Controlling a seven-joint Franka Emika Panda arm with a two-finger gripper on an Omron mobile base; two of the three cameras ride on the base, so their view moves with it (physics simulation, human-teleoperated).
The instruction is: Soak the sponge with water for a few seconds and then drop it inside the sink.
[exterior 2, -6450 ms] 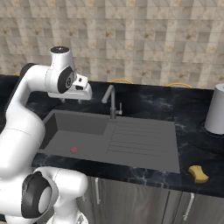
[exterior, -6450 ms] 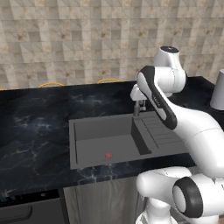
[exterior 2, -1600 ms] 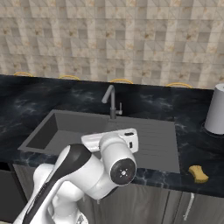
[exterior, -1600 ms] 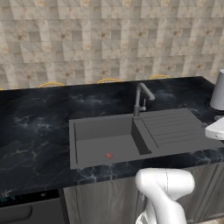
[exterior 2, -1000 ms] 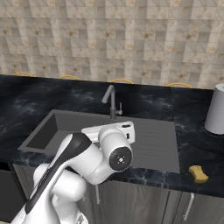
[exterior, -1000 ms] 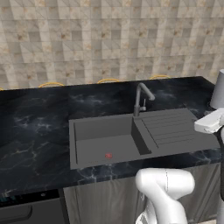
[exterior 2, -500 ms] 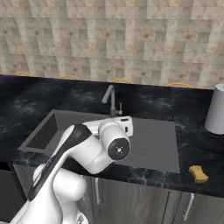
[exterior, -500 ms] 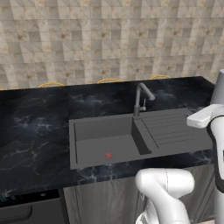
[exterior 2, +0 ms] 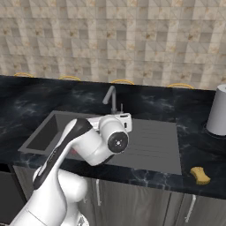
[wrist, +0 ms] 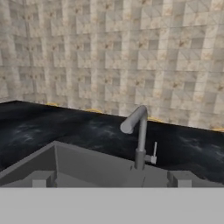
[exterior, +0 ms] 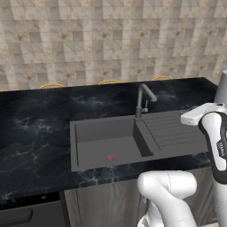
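Right base view shows us the sponge [exterior 2: 200, 175] on the bench [exterior 2: 207, 154], near the front edge, right of the sink [exterior 2: 150, 145]. We judge it light, soft and squashy, best pinched across its short sides. In the hand view the gripper [wrist: 111, 178] is released and empty. A grey canister [exterior 2: 217, 116] behind the sponge limits room there.

Even, flat rendered light, no hard shadows, no glare, slightly soft, low-detail textures

One sponge [exterior 2: 200, 175], one sink [exterior 2: 48, 128], one faucet [exterior 2: 111, 98]
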